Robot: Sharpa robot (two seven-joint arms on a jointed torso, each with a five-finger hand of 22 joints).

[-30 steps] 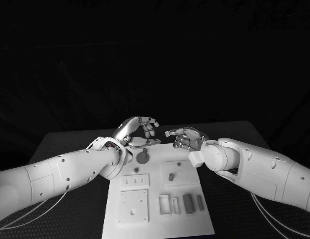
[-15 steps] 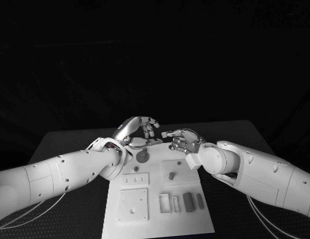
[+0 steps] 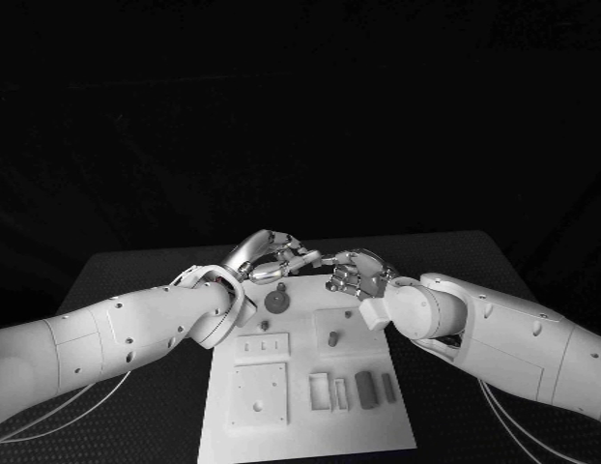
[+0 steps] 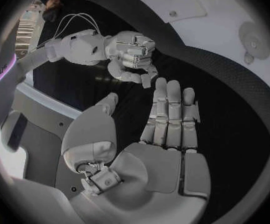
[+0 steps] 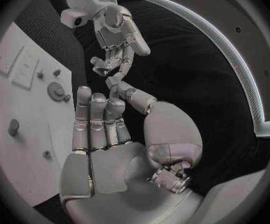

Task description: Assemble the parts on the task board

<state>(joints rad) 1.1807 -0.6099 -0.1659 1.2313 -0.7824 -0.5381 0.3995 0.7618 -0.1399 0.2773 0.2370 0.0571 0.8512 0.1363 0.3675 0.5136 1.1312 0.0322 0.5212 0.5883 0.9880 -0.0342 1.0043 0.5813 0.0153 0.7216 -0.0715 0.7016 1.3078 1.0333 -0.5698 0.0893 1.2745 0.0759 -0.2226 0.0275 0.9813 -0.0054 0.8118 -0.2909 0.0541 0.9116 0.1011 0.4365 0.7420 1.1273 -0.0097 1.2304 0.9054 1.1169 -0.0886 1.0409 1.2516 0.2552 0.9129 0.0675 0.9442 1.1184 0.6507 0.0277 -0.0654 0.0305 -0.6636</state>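
Observation:
My left hand and right hand hover close together above the far end of the white task board. The left hand has straight fingers, the thumb apart and a bare palm. In the right wrist view the left hand reaches down with its fingertips almost touching the right hand. The right hand has curled fingers with the thumb stretched out; a small block sits at its tip. On the board lie a round disc and a short peg.
Grey bar-shaped parts lie in slots near the board's front, beside raised white blocks. The black table shows on both sides of the board. Both forearms cross the board's flanks.
The left hand has turned a little, nearly in place. The right hand shifted slightly left early on. Parts on the board stayed put.

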